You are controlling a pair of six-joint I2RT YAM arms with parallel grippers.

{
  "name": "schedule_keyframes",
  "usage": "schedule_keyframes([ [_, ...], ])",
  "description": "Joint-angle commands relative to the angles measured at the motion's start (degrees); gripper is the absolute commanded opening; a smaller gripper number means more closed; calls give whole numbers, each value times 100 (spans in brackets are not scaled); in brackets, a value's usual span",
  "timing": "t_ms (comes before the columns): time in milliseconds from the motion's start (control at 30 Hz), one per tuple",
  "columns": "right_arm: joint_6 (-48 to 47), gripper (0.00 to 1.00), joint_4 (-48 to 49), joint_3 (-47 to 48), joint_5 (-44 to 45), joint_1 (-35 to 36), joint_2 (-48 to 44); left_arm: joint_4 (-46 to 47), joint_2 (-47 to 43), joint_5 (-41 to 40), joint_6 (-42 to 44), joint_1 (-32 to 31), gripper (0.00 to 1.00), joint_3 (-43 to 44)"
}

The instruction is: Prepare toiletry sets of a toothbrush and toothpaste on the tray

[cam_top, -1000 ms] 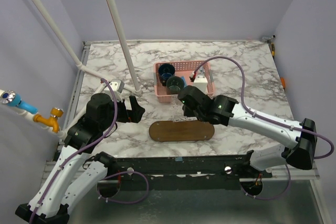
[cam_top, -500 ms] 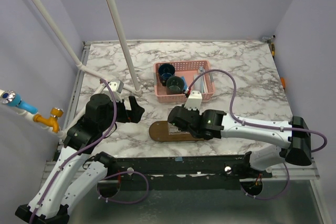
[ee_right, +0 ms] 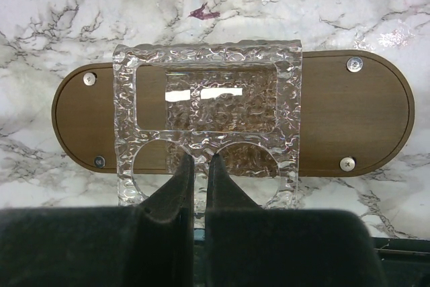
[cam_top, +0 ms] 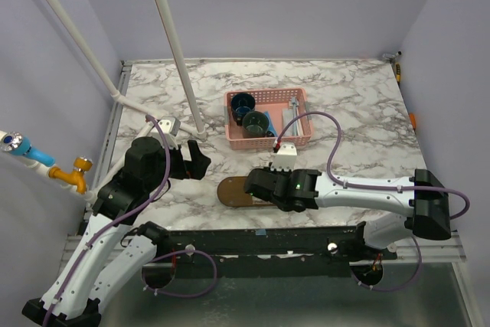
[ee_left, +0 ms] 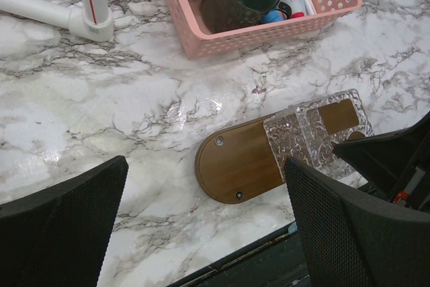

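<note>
A: Where is the tray?

B: It lies on the counter, close to the near edge and in front of the pink basket. It carries no toothbrush and no toothpaste.

A: What is on it, then?

B: A clear, bumpy plastic holder lies across its middle part. It has one rectangular opening and two round ones, and it sticks out past both long sides of the tray. I cannot tell if it rests flat or is lifted a little.

A: What about the right jaws?

B: They are almost fully closed. The two fingers pinch the thin strip between the two round openings, at the near edge of the holder.

A: And the left jaws?

B: They are spread wide and hold nothing. They hang over the bare counter, to the left of the tray and apart from it.

A: Where are the toothbrushes and toothpaste?

B: In the right part of the basket, beside two dark cups. They are too small for me to count.
</note>
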Motion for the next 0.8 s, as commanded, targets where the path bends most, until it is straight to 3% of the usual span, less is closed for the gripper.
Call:
schedule_keyframes([
  [0,168,0,110,-63,359,40,-6,-18,-21,-116,26,-32,99,-35],
  [767,-334,0,795,-519,21,40,-266,-19,50,-146,34,-32,99,-29],
])
